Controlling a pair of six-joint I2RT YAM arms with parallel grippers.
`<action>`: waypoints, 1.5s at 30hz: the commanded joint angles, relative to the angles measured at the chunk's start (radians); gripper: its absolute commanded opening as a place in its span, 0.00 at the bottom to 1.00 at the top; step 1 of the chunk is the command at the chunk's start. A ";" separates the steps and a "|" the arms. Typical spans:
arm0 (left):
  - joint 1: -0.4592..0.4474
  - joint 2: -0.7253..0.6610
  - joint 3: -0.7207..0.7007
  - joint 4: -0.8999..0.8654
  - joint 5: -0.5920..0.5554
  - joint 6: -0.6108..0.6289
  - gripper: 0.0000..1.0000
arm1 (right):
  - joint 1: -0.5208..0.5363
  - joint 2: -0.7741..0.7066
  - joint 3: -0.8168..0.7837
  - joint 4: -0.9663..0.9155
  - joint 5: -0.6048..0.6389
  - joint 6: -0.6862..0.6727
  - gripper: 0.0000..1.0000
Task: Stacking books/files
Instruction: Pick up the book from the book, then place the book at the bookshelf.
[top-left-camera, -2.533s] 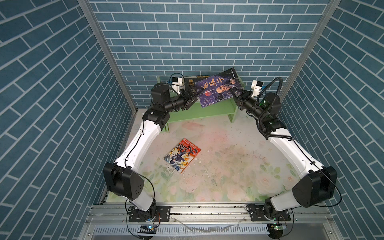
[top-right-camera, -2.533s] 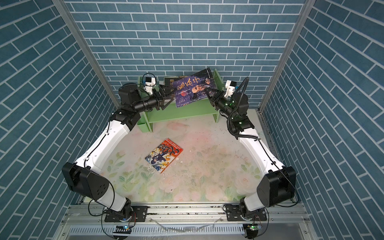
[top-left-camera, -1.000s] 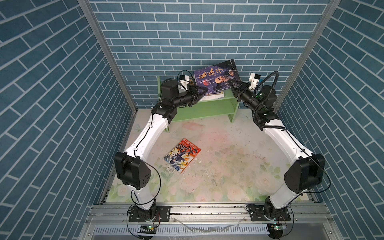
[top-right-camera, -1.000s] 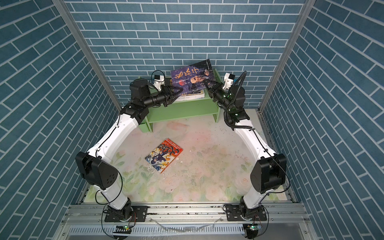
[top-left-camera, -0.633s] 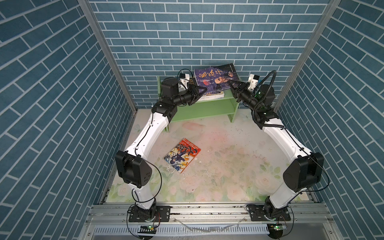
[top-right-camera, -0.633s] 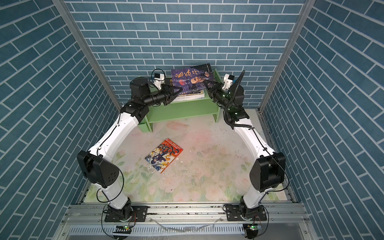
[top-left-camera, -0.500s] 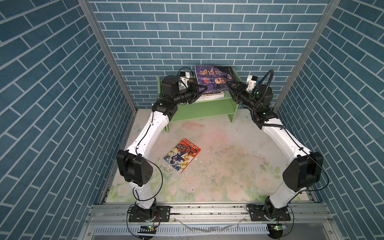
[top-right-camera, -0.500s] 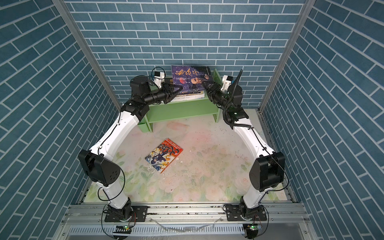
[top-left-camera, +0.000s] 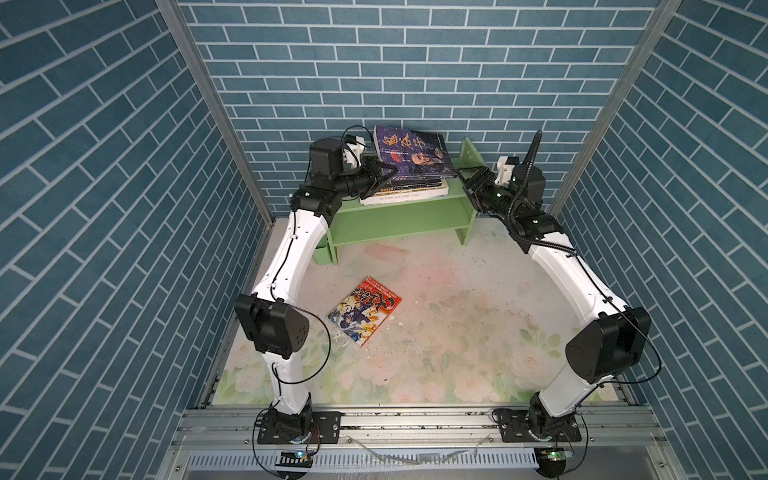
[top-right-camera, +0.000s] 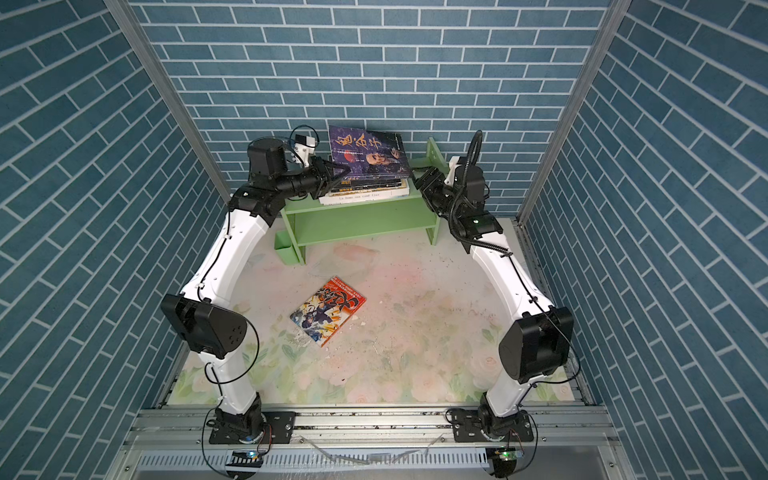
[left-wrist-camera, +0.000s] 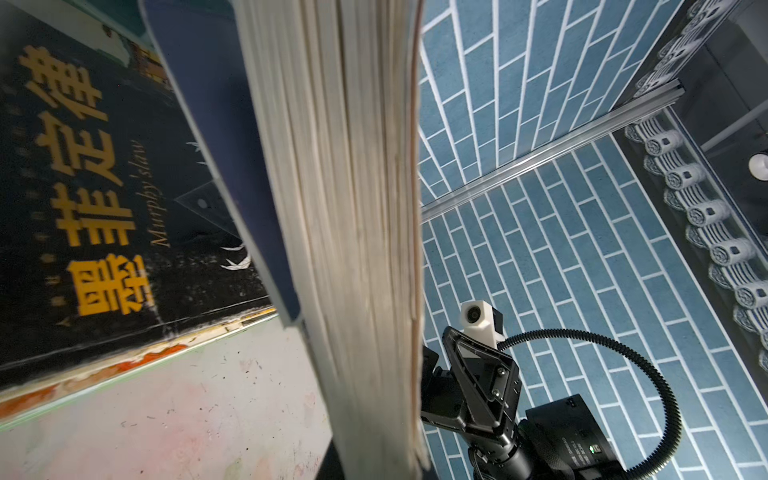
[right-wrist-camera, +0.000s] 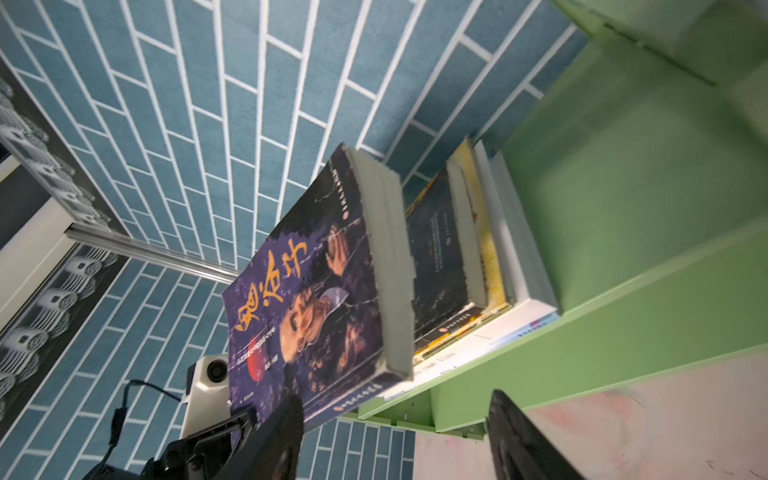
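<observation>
Up on the top board of the green shelf (top-left-camera: 399, 216), which stands along the back edge of the tabletop (top-left-camera: 478, 316), the purple book (top-left-camera: 411, 153) sits over the pile (top-left-camera: 405, 194). It's tilted, with its left end raised off the books below. The left gripper (top-left-camera: 381, 171) has its jaws pinched on the book's left edge, and the left wrist view is filled with the cream page edges (left-wrist-camera: 345, 208) right up against the camera. Beside them in that view is the black book with orange characters (left-wrist-camera: 83, 187), the next one down.

Over on the shelf's right end, the right gripper (top-left-camera: 468, 179) hangs just beside the purple book without touching it. Its two dark fingers (right-wrist-camera: 278, 436) are spread wide in the right wrist view, with nothing between them. That view also shows yellow and white books lower in the pile.

Down on the tabletop, left of the middle, the red comic (top-left-camera: 365, 309) lies flat and skewed, well apart from the shelf and from both grippers. Both top views show it alone there (top-right-camera: 328, 309).
</observation>
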 joint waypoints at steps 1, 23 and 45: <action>0.010 0.020 0.049 0.028 0.023 0.040 0.00 | -0.006 -0.043 -0.005 -0.029 0.037 -0.049 0.71; 0.074 0.104 0.131 -0.034 0.060 0.037 0.00 | -0.008 -0.050 -0.057 0.008 0.048 -0.018 0.70; 0.078 0.164 0.150 0.013 0.068 0.004 0.00 | -0.007 -0.060 -0.065 -0.007 0.071 -0.034 0.70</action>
